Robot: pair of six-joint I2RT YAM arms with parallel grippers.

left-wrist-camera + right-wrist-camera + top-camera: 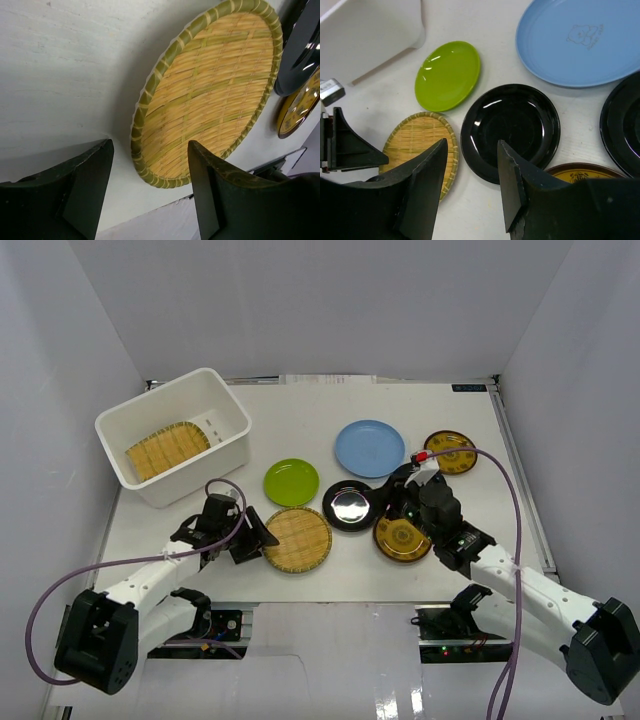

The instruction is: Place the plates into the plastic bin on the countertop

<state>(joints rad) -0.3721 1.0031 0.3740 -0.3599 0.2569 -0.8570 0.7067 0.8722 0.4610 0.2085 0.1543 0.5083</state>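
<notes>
From the right wrist, the blue plate point(580, 40) runs off the picture at 12 and 3 o'clock. The little drawing on it is too small to tell. A second black plate point(622, 130) is cut off at 3 o'clock. The gold plate point(577, 172) hides partly behind the right gripper point(471, 145). From the left wrist, the nearer black plate point(300, 50) is cut off at 3 o'clock.
</notes>
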